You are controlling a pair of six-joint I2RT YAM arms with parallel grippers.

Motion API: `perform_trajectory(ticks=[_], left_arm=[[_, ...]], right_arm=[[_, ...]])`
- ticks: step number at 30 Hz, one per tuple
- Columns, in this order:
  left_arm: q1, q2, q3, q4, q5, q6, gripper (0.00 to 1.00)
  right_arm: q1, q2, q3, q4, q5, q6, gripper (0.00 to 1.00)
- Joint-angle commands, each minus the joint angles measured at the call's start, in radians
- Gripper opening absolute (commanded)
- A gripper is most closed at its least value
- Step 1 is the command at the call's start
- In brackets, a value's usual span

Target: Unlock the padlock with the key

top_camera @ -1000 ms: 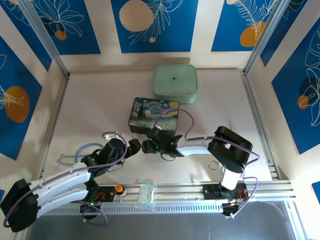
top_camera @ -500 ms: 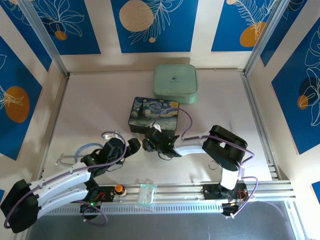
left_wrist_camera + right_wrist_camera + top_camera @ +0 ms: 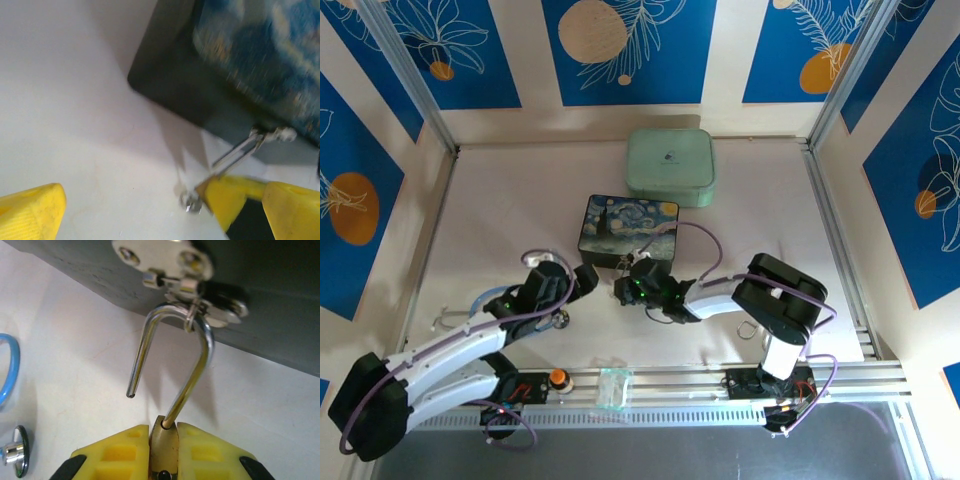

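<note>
padlock (image 3: pixel 164 454) pinched in right tool (image 3: pixel 164 434), arm (image 3: pixel 718 296) stretched left

Mint-green case (image 3: pixel 670 167), painted tin box (image 3: pixel 628 230)

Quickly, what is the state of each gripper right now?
Left gripper: open, fingers wide apart.
Right gripper: closed, holding the padlock by its brass body.

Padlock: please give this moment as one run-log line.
right pincer: shut on padlock | shackle: open, hooked in box hasp | left pincer: open
</note>
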State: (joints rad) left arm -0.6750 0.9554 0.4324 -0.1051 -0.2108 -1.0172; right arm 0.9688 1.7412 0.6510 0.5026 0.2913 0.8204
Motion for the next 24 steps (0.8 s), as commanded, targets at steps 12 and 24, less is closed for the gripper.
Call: perform_trajectory(ticks=[12, 24], left_arm=[[0.135, 0.564, 0.408, 0.123, -0.084, 0.397, 0.93], [0.114, 0.639, 0.288, 0.188, 0.060, 0.322, 0.64]], right_arm=[[-0.088, 0.025, -0.211, 0.154, -0.169, 0.193, 0.05], [-0.121, 0.072, -0.327, 0.362, -0.154, 0.324, 0.01]])
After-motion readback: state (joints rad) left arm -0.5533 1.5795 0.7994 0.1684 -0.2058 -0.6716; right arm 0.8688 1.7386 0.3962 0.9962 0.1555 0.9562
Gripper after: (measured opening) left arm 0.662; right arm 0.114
